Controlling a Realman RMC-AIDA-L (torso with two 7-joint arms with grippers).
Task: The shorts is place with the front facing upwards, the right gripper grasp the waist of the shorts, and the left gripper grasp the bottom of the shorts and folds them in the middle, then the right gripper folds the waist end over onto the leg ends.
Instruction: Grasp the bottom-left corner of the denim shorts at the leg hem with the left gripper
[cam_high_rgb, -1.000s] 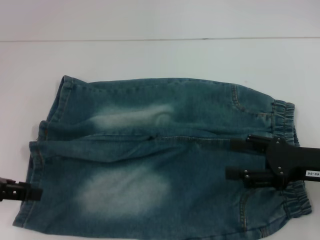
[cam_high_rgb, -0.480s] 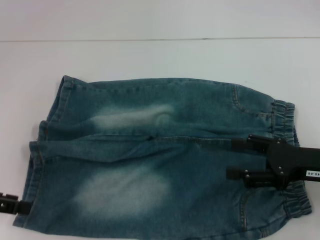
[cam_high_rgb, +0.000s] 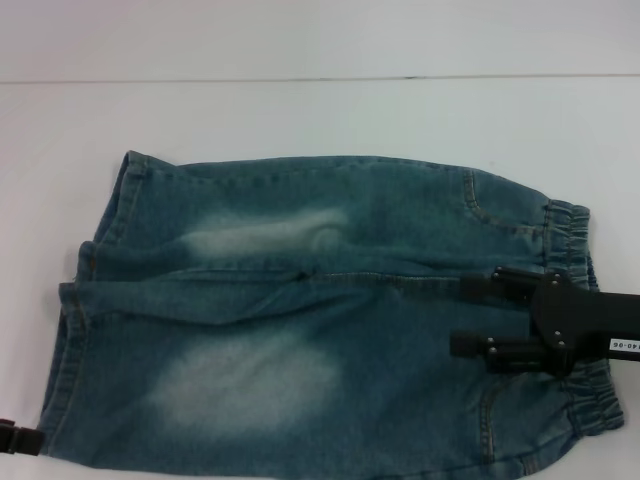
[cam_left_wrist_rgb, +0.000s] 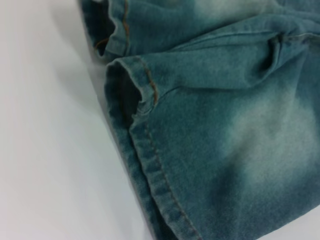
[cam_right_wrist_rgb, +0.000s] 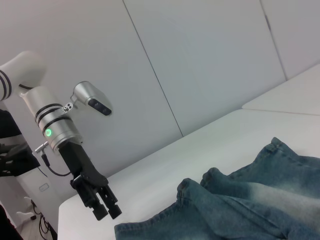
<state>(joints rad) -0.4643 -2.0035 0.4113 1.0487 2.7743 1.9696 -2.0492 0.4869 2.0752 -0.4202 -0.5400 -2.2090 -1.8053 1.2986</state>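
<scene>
The blue-green denim shorts (cam_high_rgb: 300, 320) lie flat, front up, on the white table (cam_high_rgb: 320, 110). Their gathered waist (cam_high_rgb: 568, 235) is at the right and the hemmed leg ends (cam_high_rgb: 85, 270) at the left. My right gripper (cam_high_rgb: 465, 318) hovers open just inside the waistband, fingers pointing toward the legs, with nothing between them. Only a sliver of my left gripper (cam_high_rgb: 12, 438) shows at the near left corner, beside the near leg hem. In the right wrist view the left gripper (cam_right_wrist_rgb: 106, 211) hangs above the table, apart from the leg ends (cam_right_wrist_rgb: 200, 186). The left wrist view shows the leg hem (cam_left_wrist_rgb: 145, 150) close up.
The white table's far edge (cam_high_rgb: 320, 79) runs behind the shorts, with bare white surface (cam_left_wrist_rgb: 50, 150) to the left of the hems. A white panelled wall (cam_right_wrist_rgb: 200, 65) stands beyond the left arm.
My left gripper has drawn back toward the near left corner, off the near leg hem and almost out of the head view. The right gripper and the shorts have stayed put.
</scene>
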